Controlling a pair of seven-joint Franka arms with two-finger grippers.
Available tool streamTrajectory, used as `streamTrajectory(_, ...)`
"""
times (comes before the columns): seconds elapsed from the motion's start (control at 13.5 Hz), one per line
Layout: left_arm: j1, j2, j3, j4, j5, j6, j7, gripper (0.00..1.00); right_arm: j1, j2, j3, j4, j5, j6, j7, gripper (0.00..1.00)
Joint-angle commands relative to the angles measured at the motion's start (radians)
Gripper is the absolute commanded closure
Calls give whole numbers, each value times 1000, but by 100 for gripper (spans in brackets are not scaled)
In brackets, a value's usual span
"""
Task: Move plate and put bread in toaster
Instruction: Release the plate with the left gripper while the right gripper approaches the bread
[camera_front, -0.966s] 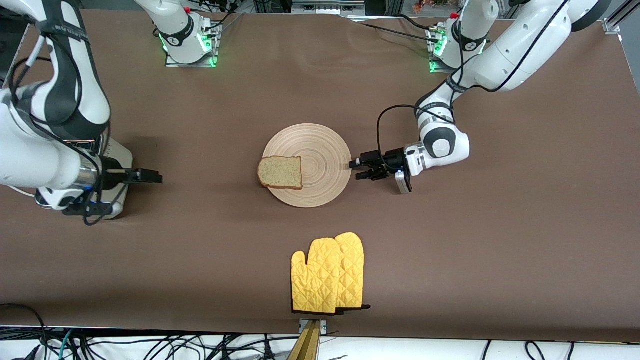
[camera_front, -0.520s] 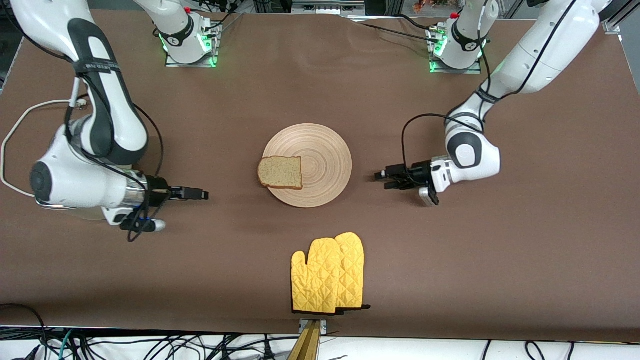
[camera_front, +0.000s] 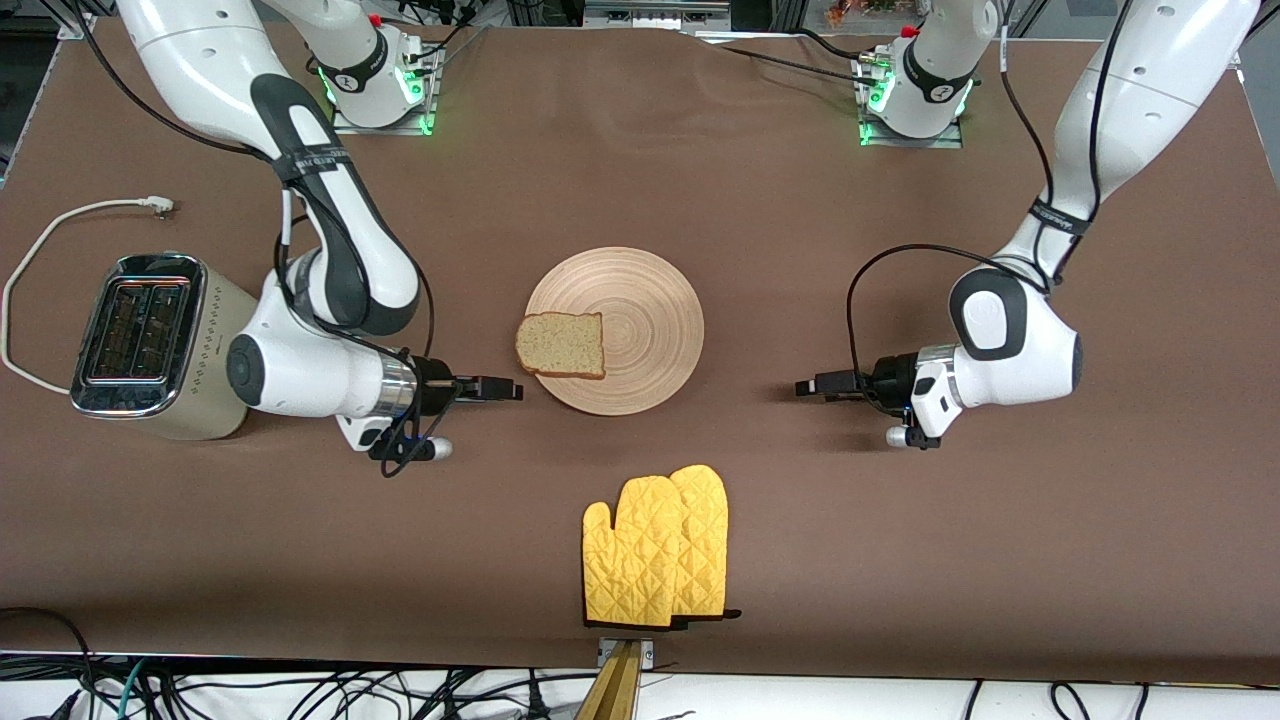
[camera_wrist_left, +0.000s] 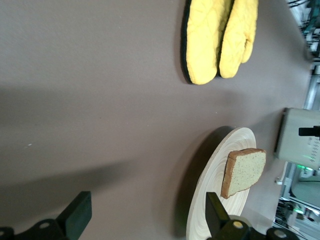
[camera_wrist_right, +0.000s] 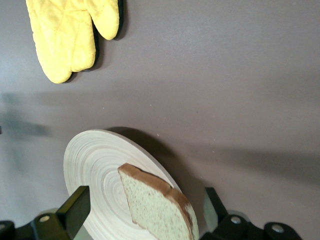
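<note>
At mid-desk, plate (camera_front: 625, 325) carrying bread (camera_front: 561, 345) on its rim toward right arm's end. Toaster (camera_front: 150, 345) at that end. Right gripper (camera_front: 495, 388) just beside bread, fingers open; left gripper (camera_front: 812, 385) waiting apart, fingers open. Next, probably: closing on bread, needing level approach.

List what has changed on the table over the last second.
The left gripper, open, backed off the plate rim toward its own end of the table. The right gripper, open, swung from the toaster up to the bread. Plate, bread, toaster and yellow oven mitts stayed put.
</note>
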Motion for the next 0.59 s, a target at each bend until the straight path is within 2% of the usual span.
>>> streamTrajectory(0.0,-6,-53,3,70,180,-85,-250,0,-4,48,-2,7,78,22,-127,0)
streamTrajectory(0.15,-2,-102,2,117,380,-191,-386,0,-4,55,-4,-11,94,21,-146,0)
streamTrajectory(0.3,-2,-124,2,194,517,-332,-493,0,-4,55,-2,-34,98,19,-152,0)
streamTrajectory(0.52,-2,-146,-8,341,737,-516,-487,0,-7,51,-2,-74,153,-4,-245,0)
